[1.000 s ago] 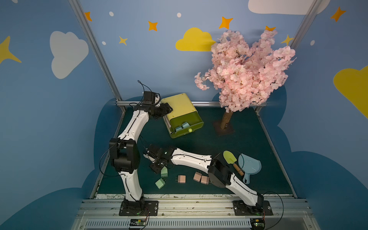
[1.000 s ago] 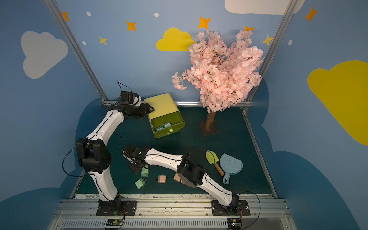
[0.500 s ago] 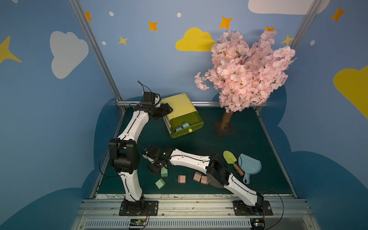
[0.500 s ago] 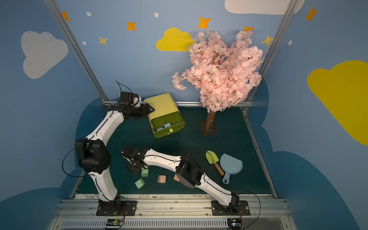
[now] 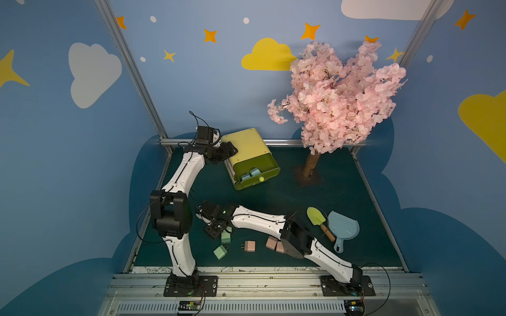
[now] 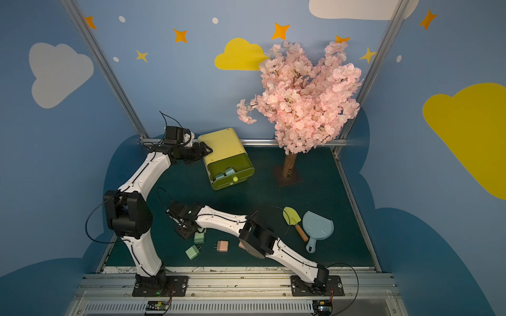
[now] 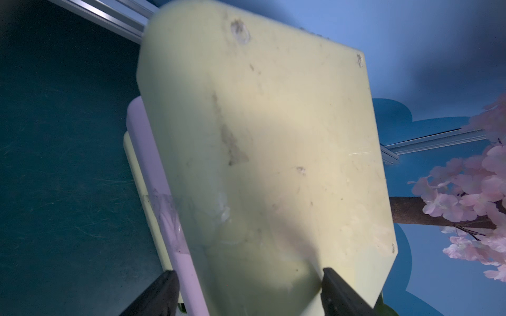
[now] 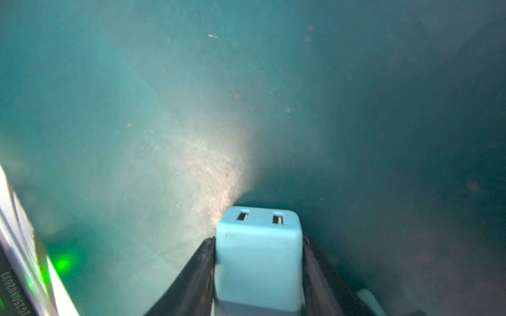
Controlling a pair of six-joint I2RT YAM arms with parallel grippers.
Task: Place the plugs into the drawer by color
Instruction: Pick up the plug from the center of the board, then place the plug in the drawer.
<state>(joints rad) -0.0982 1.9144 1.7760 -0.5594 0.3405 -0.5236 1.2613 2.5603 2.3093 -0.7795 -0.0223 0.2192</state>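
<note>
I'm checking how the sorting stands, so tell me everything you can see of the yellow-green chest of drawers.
The chest looks like smooth yellow-green plastic, with rounded corners and a paler, scuffed top. It stands on the dark green mat near the back rail, turned askew. One drawer is pulled out, with a round pale knob in front and two blue plugs inside. The left gripper clamps its side away from the tree.

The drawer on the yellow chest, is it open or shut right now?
Open: in both top views the drawer stands pulled out of the chest, with blue plugs visible inside behind its knob.
</note>
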